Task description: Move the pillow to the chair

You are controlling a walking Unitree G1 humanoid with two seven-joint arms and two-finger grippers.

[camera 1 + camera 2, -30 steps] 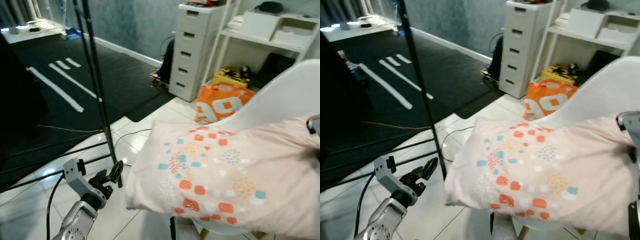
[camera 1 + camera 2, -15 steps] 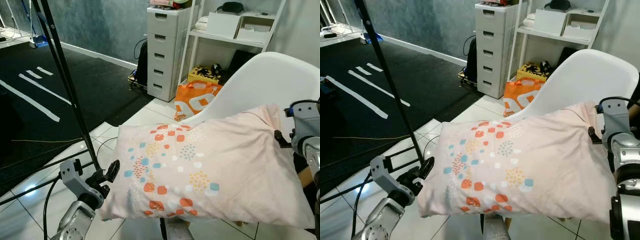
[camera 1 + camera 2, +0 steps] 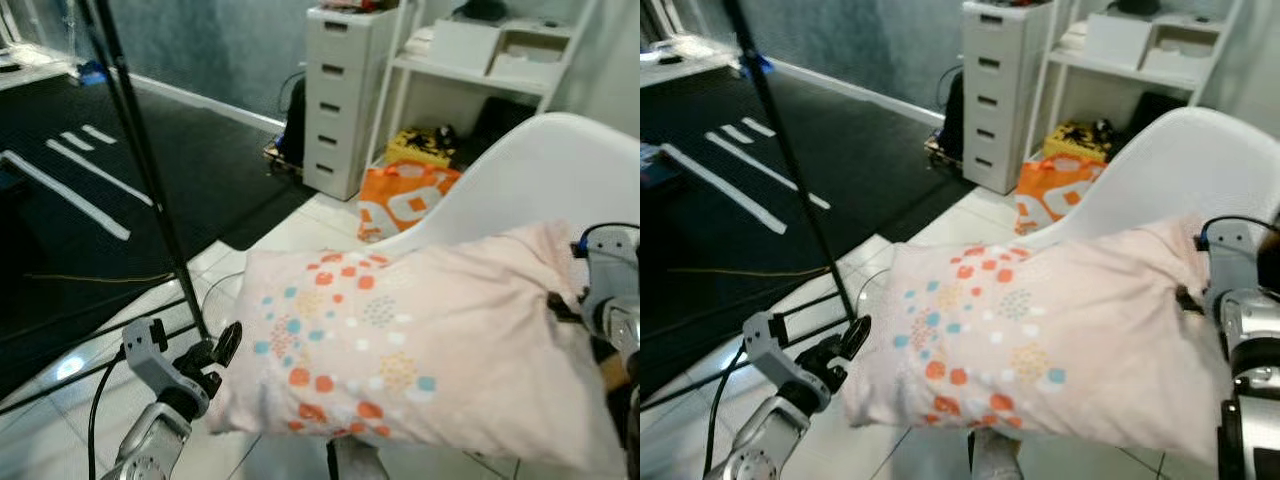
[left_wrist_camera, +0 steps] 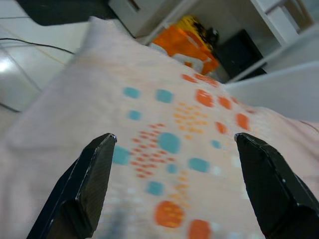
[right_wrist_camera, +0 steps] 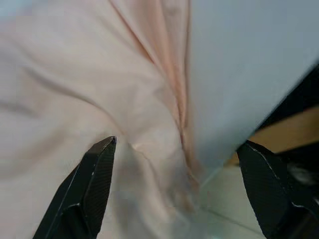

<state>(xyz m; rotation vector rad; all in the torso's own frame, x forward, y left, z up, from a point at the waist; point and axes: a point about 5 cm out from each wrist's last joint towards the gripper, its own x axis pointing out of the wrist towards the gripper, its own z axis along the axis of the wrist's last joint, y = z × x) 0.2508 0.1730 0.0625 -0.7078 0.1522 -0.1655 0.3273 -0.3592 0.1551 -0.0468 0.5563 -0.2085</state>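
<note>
A pale pink pillow (image 3: 400,350) with orange and blue dots lies across the seat of a white shell chair (image 3: 530,180). My left gripper (image 3: 222,350) sits at the pillow's left end. In the left wrist view its fingers (image 4: 94,169) stand wide apart and open, with the dotted fabric just beyond them. My right arm (image 3: 608,290) is at the pillow's right end, by the chair's back. In the right wrist view my right gripper (image 5: 177,142) is open, facing creased pink fabric and the white chair shell (image 5: 239,64).
A black stand pole (image 3: 150,170) rises left of the pillow, with cables on the white tile floor. Behind the chair are a white drawer unit (image 3: 345,90), an orange bag (image 3: 410,200) and a white shelf (image 3: 490,60). A black mat (image 3: 90,190) covers the floor to the left.
The head view has swung, bringing my right arm more fully into sight at the pillow's right end. The pillow stays across the chair seat and my left gripper stays by its left end.
</note>
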